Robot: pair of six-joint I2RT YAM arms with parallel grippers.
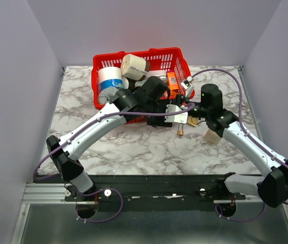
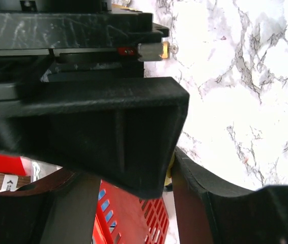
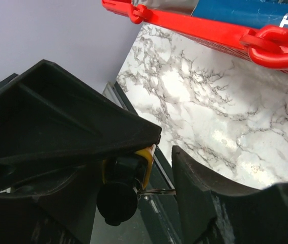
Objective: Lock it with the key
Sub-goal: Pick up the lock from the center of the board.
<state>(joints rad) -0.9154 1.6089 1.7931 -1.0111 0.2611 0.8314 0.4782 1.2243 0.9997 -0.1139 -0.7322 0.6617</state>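
Note:
In the top view my left gripper (image 1: 170, 113) holds a yellow and black lock above the table, just in front of the basket, and a small brass padlock lies below it. In the left wrist view only a yellow sliver of the lock (image 2: 170, 168) shows between the left gripper's (image 2: 170, 179) fingers. My right gripper (image 1: 193, 114) faces the lock from the right. In the right wrist view the right gripper's (image 3: 167, 155) jaws stand around a yellow and black piece (image 3: 134, 170) with a round black head (image 3: 117, 201). A thin metal strip (image 3: 159, 191) reaches the right finger (image 3: 200, 193), and a gap remains there.
A red basket (image 1: 134, 55) at the back holds a white tape roll (image 1: 110, 76), a beige roll (image 1: 134, 65) and an orange box (image 1: 172, 80). A beige cylinder (image 1: 212, 136) lies by the right forearm. Grey walls close both sides.

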